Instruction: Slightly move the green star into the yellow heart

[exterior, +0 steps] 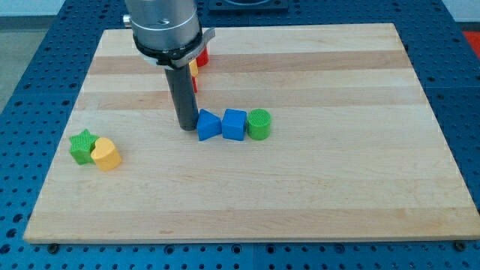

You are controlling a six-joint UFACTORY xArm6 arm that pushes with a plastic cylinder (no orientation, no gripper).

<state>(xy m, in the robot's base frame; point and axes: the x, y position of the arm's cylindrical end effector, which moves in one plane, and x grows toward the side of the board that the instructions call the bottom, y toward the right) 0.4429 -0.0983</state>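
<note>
The green star (82, 145) is sitting near the board's (322, 202) left edge, touching the yellow heart (106, 154). The rod's tip (187, 127) is resting well away, just beside the blue triangle block (208, 125), pinching nothing.

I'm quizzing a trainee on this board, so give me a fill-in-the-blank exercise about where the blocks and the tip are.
1. The green star touches the yellow ____ at the view's left.
2. My tip stands just left of the blue ____ block.
3. Right of the blue cube sits a ____ cylinder.

Missing words: heart; triangular; green.
</note>
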